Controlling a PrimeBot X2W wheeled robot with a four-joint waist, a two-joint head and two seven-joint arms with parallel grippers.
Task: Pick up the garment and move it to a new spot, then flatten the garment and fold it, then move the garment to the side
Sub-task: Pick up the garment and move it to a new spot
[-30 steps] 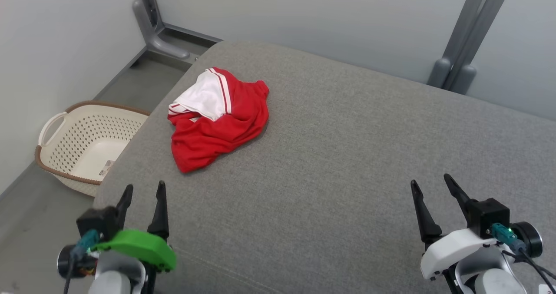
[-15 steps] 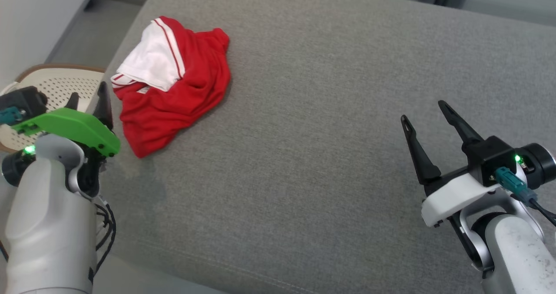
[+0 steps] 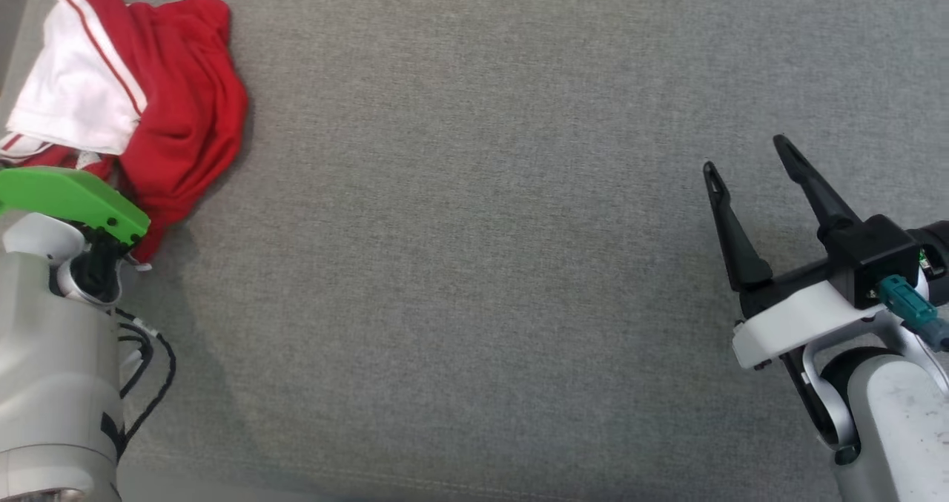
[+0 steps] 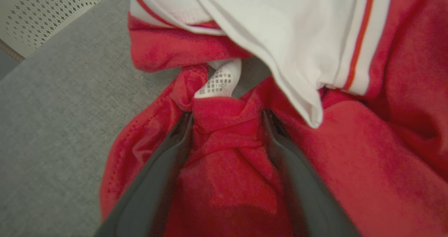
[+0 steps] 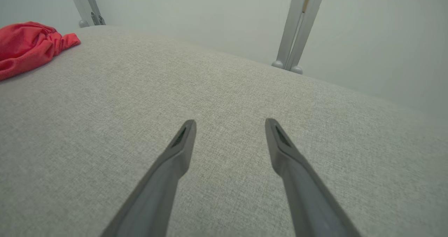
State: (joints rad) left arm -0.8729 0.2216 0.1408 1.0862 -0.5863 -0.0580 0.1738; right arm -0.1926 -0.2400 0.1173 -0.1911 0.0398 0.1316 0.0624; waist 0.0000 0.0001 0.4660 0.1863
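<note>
Holds the right end effector point(image 3: 745, 153) wide open and empty above the grey fabric surface point(image 3: 474, 265), straddles a fold of the crumpled red-and-white jersey garment point(image 3: 185, 101) at its far-left edge with the left end effector point(image 4: 227, 114) spread, not yet closed, leaving lifting, flattening, folding all ahead.

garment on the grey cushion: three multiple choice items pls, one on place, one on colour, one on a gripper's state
1. In the head view, the garment lies:
A) centre
B) upper left
C) lower right

2. The sleeve folded over it is:
A) blue
B) black
C) white with red stripes

3. The right gripper has its jaws:
A) open over the bare cushion
B) shut on the garment
C) shut, empty

Key:
1 B, it is bunched at the cushion's left edge, near the top of the view.
2 C, the cloth is white with thin red lines.
3 A, the jaws stand apart with grey fabric between them.
</note>
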